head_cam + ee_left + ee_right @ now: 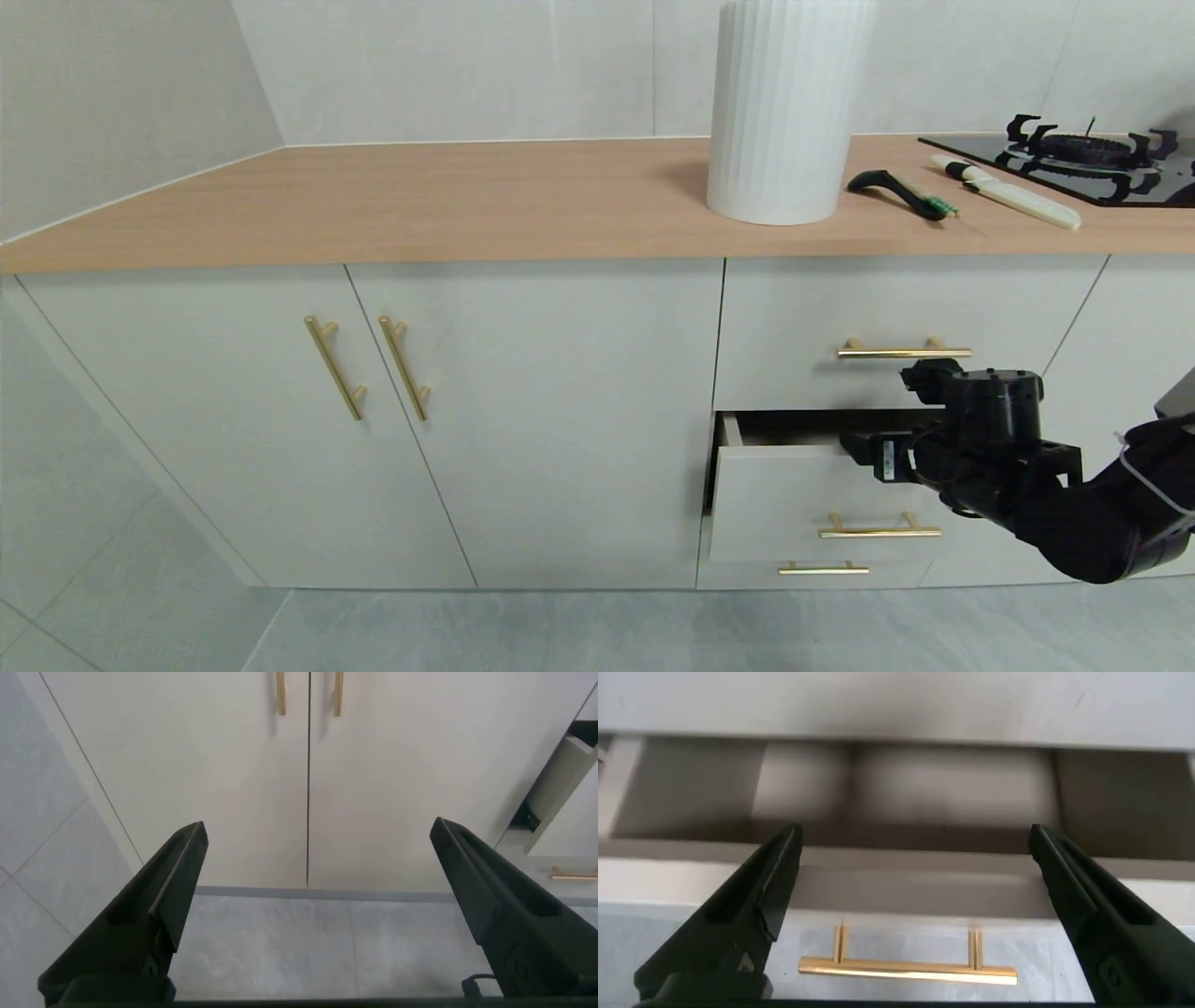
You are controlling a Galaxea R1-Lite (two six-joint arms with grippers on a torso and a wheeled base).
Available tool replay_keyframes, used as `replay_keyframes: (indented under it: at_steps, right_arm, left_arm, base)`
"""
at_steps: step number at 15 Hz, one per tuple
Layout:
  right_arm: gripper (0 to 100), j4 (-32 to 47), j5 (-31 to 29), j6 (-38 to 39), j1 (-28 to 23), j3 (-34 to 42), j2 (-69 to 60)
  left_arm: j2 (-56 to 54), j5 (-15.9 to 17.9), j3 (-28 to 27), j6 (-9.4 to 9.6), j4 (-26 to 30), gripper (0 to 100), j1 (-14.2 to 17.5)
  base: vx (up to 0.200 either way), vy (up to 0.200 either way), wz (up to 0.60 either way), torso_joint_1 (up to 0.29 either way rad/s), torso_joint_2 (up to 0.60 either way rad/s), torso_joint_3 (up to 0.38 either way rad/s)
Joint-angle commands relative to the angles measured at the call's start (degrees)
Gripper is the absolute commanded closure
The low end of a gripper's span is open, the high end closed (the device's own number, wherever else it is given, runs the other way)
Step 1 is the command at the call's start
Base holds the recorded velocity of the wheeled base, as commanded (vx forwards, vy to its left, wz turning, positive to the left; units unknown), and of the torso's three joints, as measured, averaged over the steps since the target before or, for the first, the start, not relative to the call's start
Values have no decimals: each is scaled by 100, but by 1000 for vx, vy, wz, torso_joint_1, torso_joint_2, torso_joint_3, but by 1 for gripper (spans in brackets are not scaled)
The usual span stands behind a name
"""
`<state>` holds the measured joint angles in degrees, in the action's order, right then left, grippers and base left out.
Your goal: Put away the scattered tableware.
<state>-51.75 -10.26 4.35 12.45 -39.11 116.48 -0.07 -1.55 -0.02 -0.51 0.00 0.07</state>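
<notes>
Below the light wooden countertop (420,205), the middle white drawer (775,495) with a brass bar handle (879,532) stands partly open, presumably so that the tableware can be laid inside. The right gripper (913,845) is held at the top edge of the drawer front with fingers spread and nothing between them, likely placed there to draw it wider. The tableware is not yet stowed: a black-handled utensil with a green tip (896,191) and a long white knife (1013,198) lie on the countertop between a tall white ribbed cylinder (780,112) and the black gas hob (1083,154). The left gripper (318,831) is kept low before the cupboard doors, spread and empty.
</notes>
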Motion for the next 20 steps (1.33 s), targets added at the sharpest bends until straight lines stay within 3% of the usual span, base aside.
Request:
replay_keyframes:
  at_steps: [1, 5, 9, 15, 17, 20]
  right_arm:
    - [0, 25, -2, -13, 3, 61, 15]
    - [0, 306, 7, -13, 3, 70, -134]
    - [0, 1369, 60, -13, 3, 26, -802]
    - [0, 5087, 156, -303, 188, -510, -1611]
    - [0, 5878, 235, -506, 276, -580, -1840]
    - [0, 5852, 244, -479, 320, -642, -2086]
  left_arm:
    - [7, -3, 2, -2, 0, 0, 1]
    - [7, -3, 2, -2, 0, 0, 1]
    - [7, -3, 2, -2, 0, 0, 1]
    - [7, -3, 2, -2, 0, 0, 1]
    - [7, -3, 2, -2, 0, 0, 1]
    - [7, -3, 2, -2, 0, 0, 1]
  base:
    - [0, 0, 0, 0, 0, 0]
    - [0, 0, 0, 0, 0, 0]
    - [0, 0, 0, 0, 0, 0]
    - [0, 0, 0, 0, 0, 0]
    - [0, 0, 0, 0, 0, 0]
    - [0, 0, 0, 0, 0, 0]
